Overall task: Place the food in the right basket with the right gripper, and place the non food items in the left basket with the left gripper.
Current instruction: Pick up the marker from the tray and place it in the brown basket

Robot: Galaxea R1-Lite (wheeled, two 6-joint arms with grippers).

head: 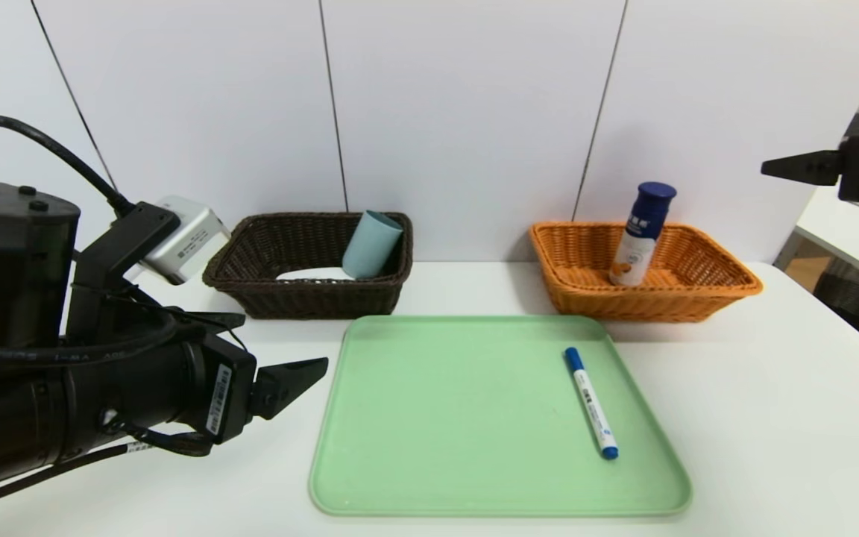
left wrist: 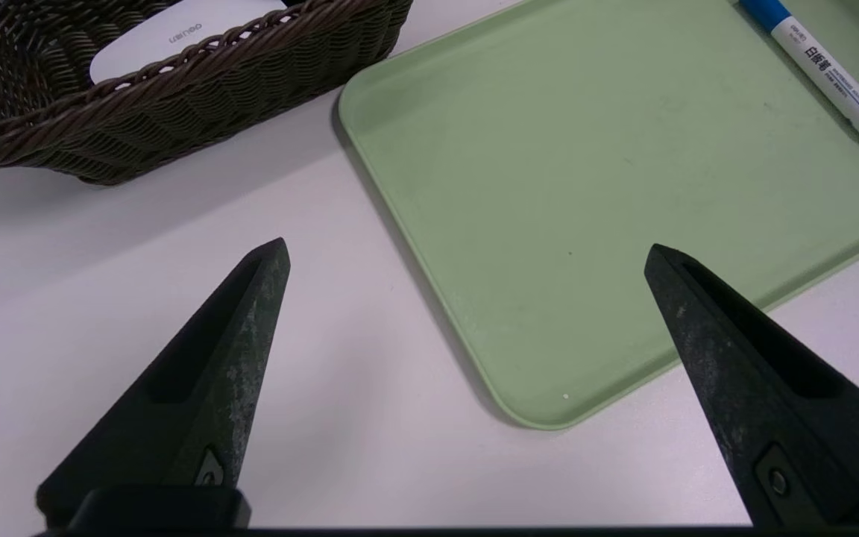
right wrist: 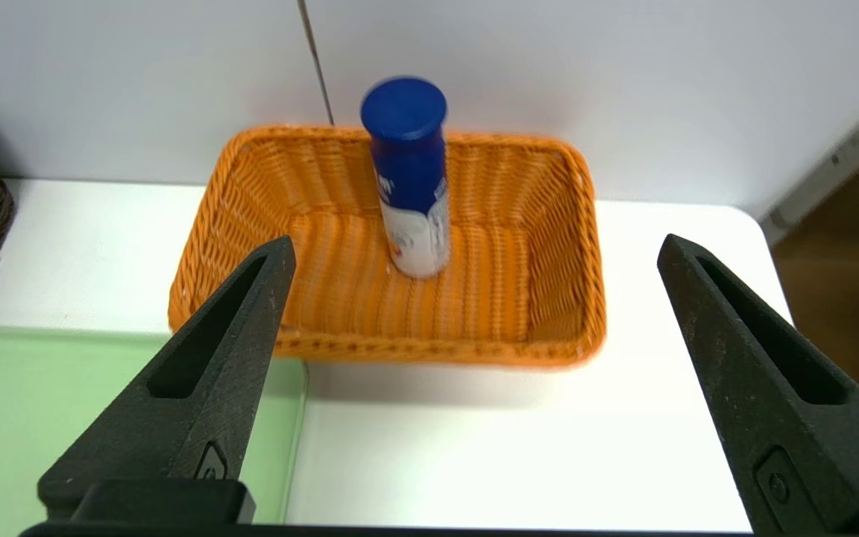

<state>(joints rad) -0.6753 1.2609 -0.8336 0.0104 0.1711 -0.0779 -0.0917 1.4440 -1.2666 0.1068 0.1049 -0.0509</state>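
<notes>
Nearest, the left gripper (head: 291, 384) hovers at the green tray's (head: 429, 418) near-left corner, fingers spread, empty. Only the marker pen (head: 591, 403) remains on the tray; its Chinese label is unreadable. Beyond, the left basket (head: 310, 294) holds the cup (head: 371, 245) and a white case (left wrist: 176, 37), seemingly marked "deli". The bottle (head: 640, 235) stands in the right basket (head: 646, 298); the right gripper (right wrist: 474, 365), raised at far right, is spread.

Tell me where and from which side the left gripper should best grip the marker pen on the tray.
Probably mid-barrel of the marker pen, from above: it lies flat on the green tray, so the left gripper, already open, should close across its thin width.
</notes>
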